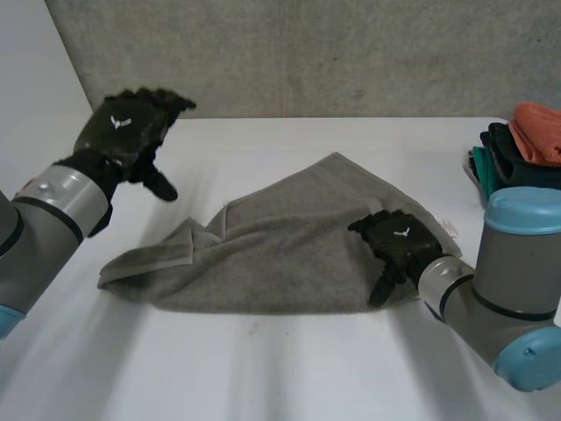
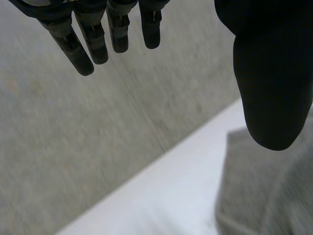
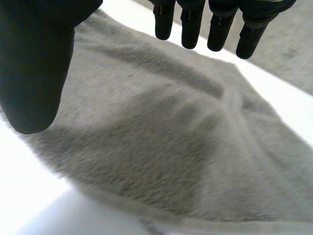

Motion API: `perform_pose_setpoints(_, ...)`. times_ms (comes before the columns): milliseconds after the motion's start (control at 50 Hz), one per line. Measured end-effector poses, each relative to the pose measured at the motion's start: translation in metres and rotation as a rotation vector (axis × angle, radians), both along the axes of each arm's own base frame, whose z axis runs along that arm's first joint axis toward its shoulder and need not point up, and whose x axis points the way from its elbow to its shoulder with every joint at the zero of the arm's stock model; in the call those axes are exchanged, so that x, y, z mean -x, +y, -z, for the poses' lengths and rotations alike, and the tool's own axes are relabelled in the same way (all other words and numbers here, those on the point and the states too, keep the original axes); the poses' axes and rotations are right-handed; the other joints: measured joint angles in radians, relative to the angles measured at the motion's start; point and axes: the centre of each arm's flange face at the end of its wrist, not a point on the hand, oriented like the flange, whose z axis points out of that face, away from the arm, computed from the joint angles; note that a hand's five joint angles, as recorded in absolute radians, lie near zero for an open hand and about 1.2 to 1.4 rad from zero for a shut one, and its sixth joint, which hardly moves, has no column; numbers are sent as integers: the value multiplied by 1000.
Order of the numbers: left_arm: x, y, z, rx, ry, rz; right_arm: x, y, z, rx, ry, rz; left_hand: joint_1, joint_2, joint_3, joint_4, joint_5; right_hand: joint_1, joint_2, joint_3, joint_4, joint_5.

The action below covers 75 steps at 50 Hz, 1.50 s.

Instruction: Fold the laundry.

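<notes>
Head view: the grey towel (image 1: 280, 254) is lying rumpled mid-frame, my left hand (image 1: 131, 132) hovering upper left, my right hand (image 1: 399, 241) at its right end. Left wrist view: fingers (image 2: 93, 44) straight, holding nothing. Right wrist view: fingers (image 3: 190, 29) straight over soft, limp pile; I am judging the corners best to pinch.

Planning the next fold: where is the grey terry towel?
Head view: the grey terry towel lies centrally, its right end under the right robot hand, left of the stacked folded clothes.

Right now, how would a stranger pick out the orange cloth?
Go to the white table, then its right edge, where a pile of folded clothes sits. The orange cloth lies on top; those under it are black and green.
</notes>
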Motion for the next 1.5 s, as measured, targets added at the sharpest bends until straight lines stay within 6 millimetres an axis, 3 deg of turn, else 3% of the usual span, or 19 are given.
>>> perform_pose_setpoints(140, -9, -8, 45, -157, -152, -27, 9, -9, -16, 52, -18, 31, 0, 0, 0, 0, 0, 0, 0, 0, 0, 0)
perform_pose_setpoints(260, -16, -19, 70, -214, -228, -50, 12, -13, -19, 59, -22, 36, 11, 12, 8, 9, 7, 0, 0, 0, 0, 0)
perform_pose_setpoints(300, -19, -27, 81, -238, -254, -62, 13, -13, -18, 56, -22, 37, 114, 93, 83, 96, 84, 0, 0, 0, 0, 0)
perform_pose_setpoints(480, -24, -45, 108, -337, -299, -74, 12, -12, -14, 47, -17, 34, 251, 249, 246, 256, 235, 0, 0, 0, 0, 0)
perform_pose_setpoints(640, -24, -48, 119, -391, -315, -69, 13, -14, -11, 50, 2, 30, 325, 322, 319, 332, 309, 0, 0, 0, 0, 0)
perform_pose_setpoints(720, -23, -50, 123, -409, -324, -63, 15, -16, -11, 60, 17, 29, 572, 556, 540, 551, 524, 0, 0, 0, 0, 0)
perform_pose_setpoints(740, -22, -52, 124, -413, -329, -61, 15, -17, -12, 67, 20, 29, 788, 773, 763, 760, 727, 0, 0, 0, 0, 0)
perform_pose_setpoints(800, -21, -55, 122, -412, -339, -61, 15, -21, -16, 85, 24, 29, 943, 957, 938, 959, 912, 0, 0, 0, -1, 0)
perform_pose_setpoints(920, -21, -66, 88, -350, -333, -105, 11, -33, -32, 162, 23, 21, 943, 982, 961, 984, 914, 0, 0, 0, 0, 0)
perform_pose_setpoints(1000, -19, -64, 30, -229, -267, -135, 1, -50, -51, 273, 14, -6, 943, 983, 962, 987, 914, 0, 0, 0, 0, -2)
perform_pose_setpoints(1040, -17, -53, -10, -146, -212, -136, -8, -64, -63, 360, 2, -41, 943, 983, 967, 988, 914, 0, 0, 0, 0, -2)
perform_pose_setpoints(1100, -15, -31, -54, -56, -148, -115, -23, -81, -75, 473, -16, -109, 943, 983, 967, 988, 914, 0, 0, 0, 0, -2)
perform_pose_setpoints(1180, -12, 3, -93, 26, -98, -59, -41, -97, -80, 575, -36, -217, 943, 983, 967, 988, 914, 0, 0, 0, 0, -2)
perform_pose_setpoints(1280, -9, 37, -114, 86, -80, 9, -61, -109, -71, 620, -51, -328, 943, 983, 968, 988, 914, 0, 0, 0, 0, -2)
perform_pose_setpoints(1340, -8, 63, -127, 133, -70, 58, -79, -111, -55, 609, -60, -398, 943, 985, 970, 989, 914, 0, 0, 0, 0, -2)
perform_pose_setpoints(1500, -10, 124, -143, 228, -39, 157, -124, -86, -5, 499, -74, -542, 943, 986, 971, 992, 914, 0, 1, 0, 0, -2)
